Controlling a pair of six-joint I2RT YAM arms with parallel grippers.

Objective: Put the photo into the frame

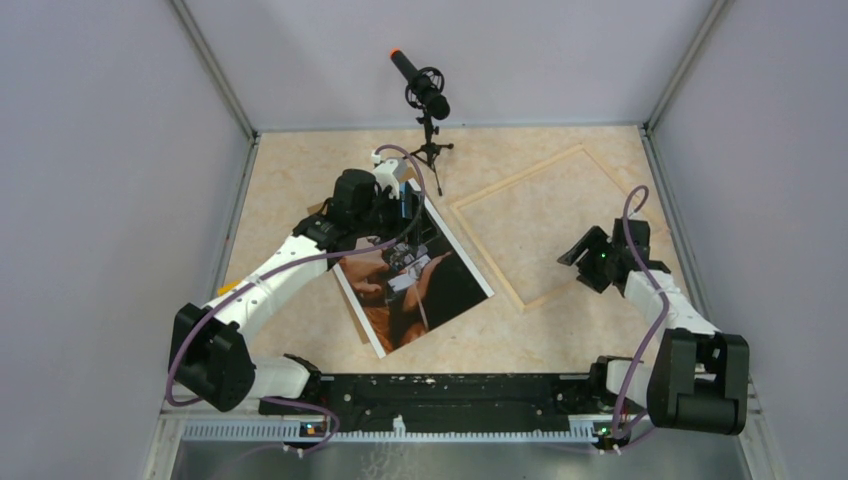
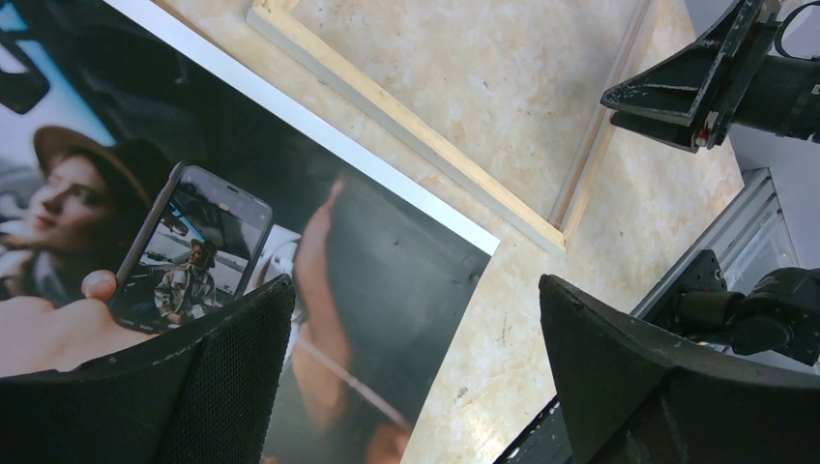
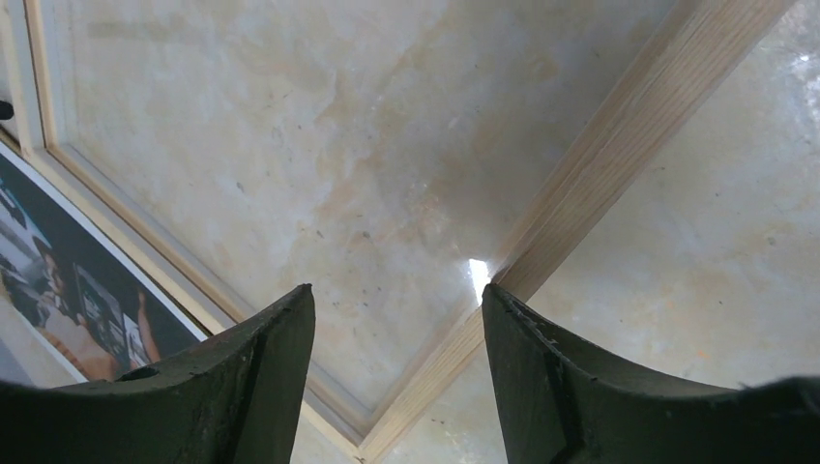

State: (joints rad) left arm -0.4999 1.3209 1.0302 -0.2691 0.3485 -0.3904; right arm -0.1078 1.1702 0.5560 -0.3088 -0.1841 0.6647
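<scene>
The task is barely begun. The photo (image 1: pixel 415 285) lies face up on the bench (image 1: pixel 300 170), directly beneath the left hand (image 2: pixel 414 290). That hand is released, its two fingers spread wide over the print's corner and grasping nothing. The fingers do not touch the paper. The frame (image 1: pixel 515 178) lies flat just beyond that hand, its nearest rail close beside the photo's white margin but apart from it. Bare bench shows inside its border, so nothing has gone in yet. The right hand (image 3: pixel 397 290) hovers over the frame's side rail, just past a corner, also released and holding nothing. What is left, by my reading, is the whole move: lifting or sliding the print across and settling it square within the border.

The bench top is a pale, marbled beige with faint scuffs. Plain lilac-grey walls (image 1: pixel 110 150) close it in, and a microphone (image 1: pixel 425 95) on a small tripod stands well past the left hand.
</scene>
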